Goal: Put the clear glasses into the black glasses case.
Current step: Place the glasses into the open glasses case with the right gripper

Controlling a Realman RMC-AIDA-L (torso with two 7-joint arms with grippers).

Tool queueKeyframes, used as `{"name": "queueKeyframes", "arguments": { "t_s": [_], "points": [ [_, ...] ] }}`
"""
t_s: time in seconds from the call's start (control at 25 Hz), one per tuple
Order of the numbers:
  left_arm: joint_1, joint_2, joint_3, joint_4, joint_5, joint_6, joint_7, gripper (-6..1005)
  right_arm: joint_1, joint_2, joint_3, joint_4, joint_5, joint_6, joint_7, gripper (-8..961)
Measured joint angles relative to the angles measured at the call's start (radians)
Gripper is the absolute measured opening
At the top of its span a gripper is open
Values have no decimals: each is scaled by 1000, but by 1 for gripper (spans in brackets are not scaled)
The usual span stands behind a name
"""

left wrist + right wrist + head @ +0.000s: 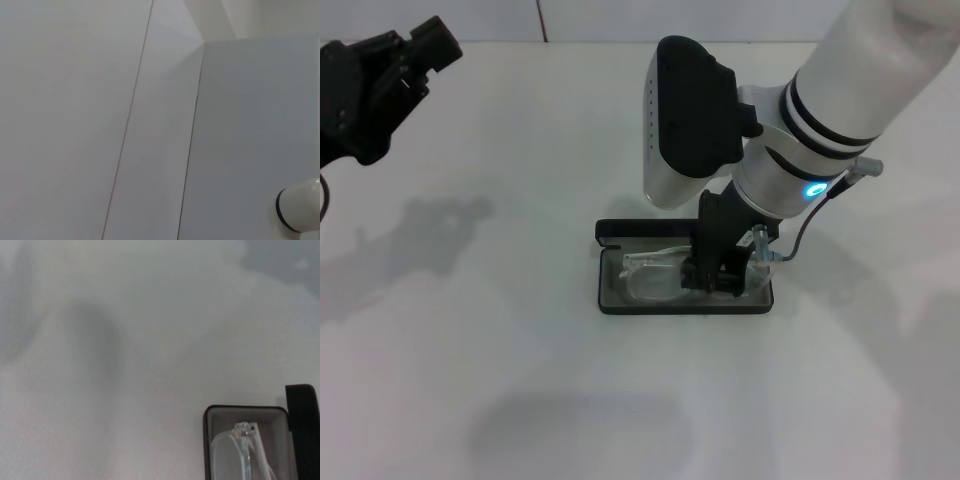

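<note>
Already the clear glasses point(655, 277) lie inside the open black glasses case point(610, 300), on its grey lining. The right gripper point(713, 280) reaches down into the case over them, seemingly seating them; whether it clasps them I cannot tell. The left gripper point(380, 70) is parked well apart.

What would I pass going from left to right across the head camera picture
Left gripper, raised at the far left, then the black glasses case, open on the table, then the clear glasses lying inside it, then the right gripper, down in the case over the glasses.
</note>
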Motion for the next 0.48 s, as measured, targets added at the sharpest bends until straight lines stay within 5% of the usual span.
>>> {"name": "queueKeyframes", "arguments": {
  "t_s": [0.48],
  "points": [
    [1, -1, 0, 0, 1, 0, 0, 74, -4, 0, 4, 13, 17, 13, 8, 88]
  ]
}}
